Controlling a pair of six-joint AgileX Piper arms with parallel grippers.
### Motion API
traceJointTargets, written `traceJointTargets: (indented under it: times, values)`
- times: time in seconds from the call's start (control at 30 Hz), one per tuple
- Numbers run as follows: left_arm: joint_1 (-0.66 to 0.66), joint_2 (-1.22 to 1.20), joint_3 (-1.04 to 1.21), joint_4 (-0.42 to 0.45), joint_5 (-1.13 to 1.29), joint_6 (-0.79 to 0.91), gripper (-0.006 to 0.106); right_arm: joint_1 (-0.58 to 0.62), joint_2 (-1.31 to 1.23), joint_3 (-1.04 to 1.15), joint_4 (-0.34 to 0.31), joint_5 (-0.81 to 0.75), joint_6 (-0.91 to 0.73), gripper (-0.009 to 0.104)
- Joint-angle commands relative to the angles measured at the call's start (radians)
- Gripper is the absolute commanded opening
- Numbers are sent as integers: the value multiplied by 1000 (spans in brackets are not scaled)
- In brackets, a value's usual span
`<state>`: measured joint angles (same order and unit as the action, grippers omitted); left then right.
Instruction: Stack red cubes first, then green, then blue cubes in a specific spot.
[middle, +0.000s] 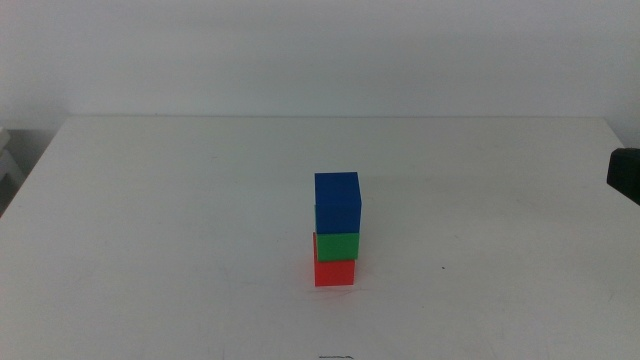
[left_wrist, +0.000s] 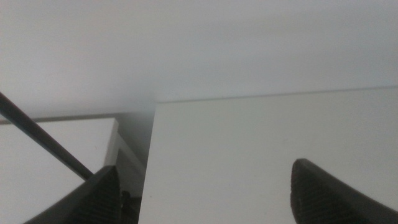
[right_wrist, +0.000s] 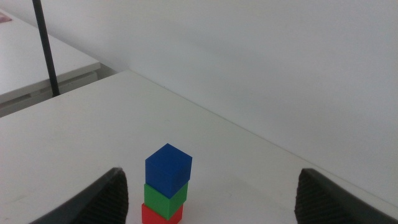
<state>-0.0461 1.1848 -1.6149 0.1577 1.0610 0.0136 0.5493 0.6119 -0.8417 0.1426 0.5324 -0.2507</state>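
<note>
The red cube (middle: 334, 272) is sitting on the white table (middle: 150, 220) just below the middle of the middle view, and you are looking at it carrying the green cube (middle: 337, 245), which is in turn carrying the blue cube (middle: 337, 203). The order is matching the task, so the stacking is looking finished to me, and nothing more is calling for a grasp; your next move, if any, is only keeping both arms clear of the tower. The stack's long axis is standing upright, though the blue cube is sitting slightly twisted and shifted toward 1 o'clock over the green one. The right gripper (right_wrist: 211, 199) is hanging well apart from the tower, its jaws spread wide and holding nothing, and a dark part of that arm is showing at 3 o'clock at the picture's edge. The left gripper (left_wrist: 205, 196) is moving off by the table's edge, likewise released and empty.
</note>
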Motion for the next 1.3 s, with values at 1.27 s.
traceJointTargets:
  times: [1.27]
  values:
    - [8,-877,948,-111,-498,7,94,-293,-70,331,41,-345,-10,82]
